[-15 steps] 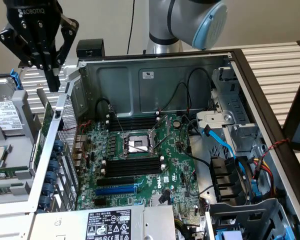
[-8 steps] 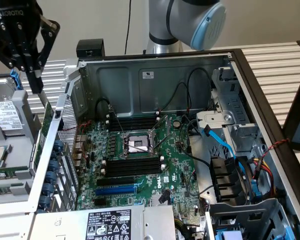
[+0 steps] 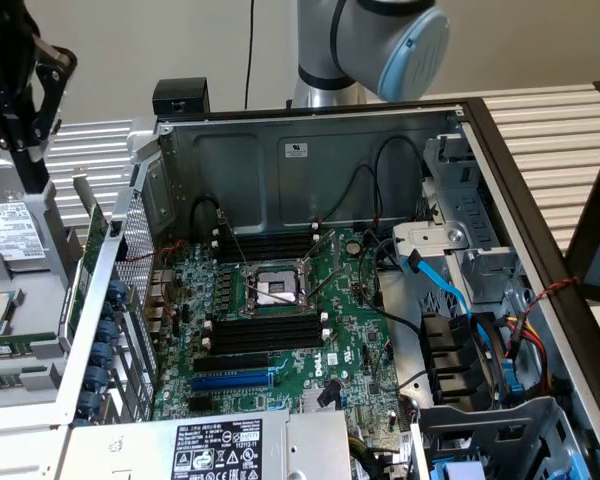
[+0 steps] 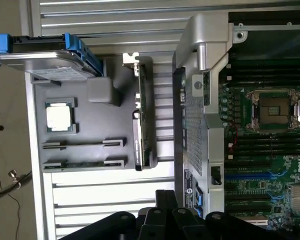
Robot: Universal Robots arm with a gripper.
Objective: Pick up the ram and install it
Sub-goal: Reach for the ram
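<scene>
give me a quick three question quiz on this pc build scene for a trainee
1. True or false: the ram is already seated in the black memory slots.
2. The expansion slot beside those slots is: A red, B blue, C white.
3. Fill in: the ram lies on the grey tray near a square ___.
Key: 1 false, it lies on the tray and the slots are empty; 2 B; 3 processor chip.
</scene>
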